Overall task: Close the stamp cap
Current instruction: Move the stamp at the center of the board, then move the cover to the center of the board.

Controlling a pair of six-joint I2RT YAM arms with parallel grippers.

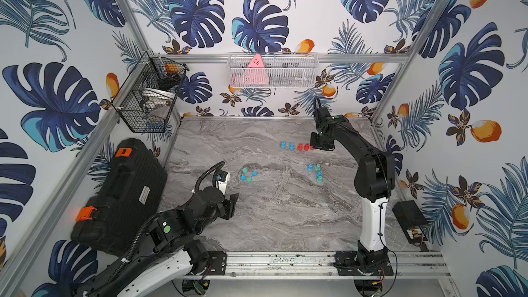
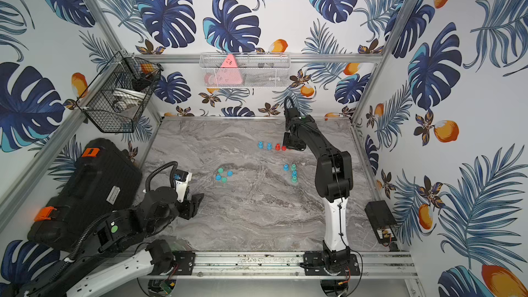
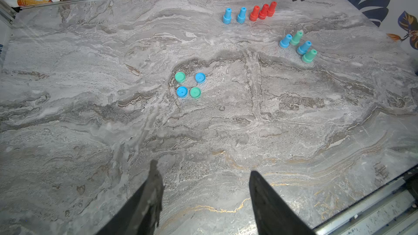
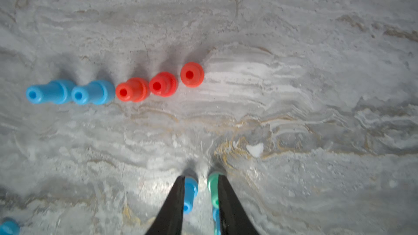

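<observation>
**STAMP SET, PART-CAPPED: BODIES AND CAPS LAID OUT SEPARATELY**

**Caps, loose (4).** Two blue and two green caps (image 3: 182,91) sit in a tight square near the middle of the marble-patterned tabletop (image 1: 285,218). They are flat on the table and on no stamp.

**Stamps, open (4).** Two blue and two green stamp bodies (image 3: 304,48) stand upright in a close cluster toward the right arm's side, well apart from the caps. Their colours and number match the caps, so these are judged to be the ones awaiting closure.

**Stamps, far row (5).** Two blue stamps (image 1: 283,145) and three red stamps (image 4: 162,84) stand upright in a line near the back. They are judged to be the finished lot, lined up away from the unfinished one.

**Right gripper** (image 4: 200,177). It is raised above the table beside the red end of the row. Its jaws are parted only a narrow slit, with nothing between them. The blue and green seen beside its fingers are stamps standing on the table beyond, not held.

**Left gripper** (image 3: 207,191). Its jaws are about half parted and empty. It hangs over bare tabletop on the near side, facing the caps, and is judged to be placed to fetch one.

**Markings.** No writing is legible on any stamp or cap. The black hard case (image 1: 120,195) on the left arm's side carries a white label (image 1: 145,194) and an orange plate (image 1: 123,152), both too small to read.
</observation>
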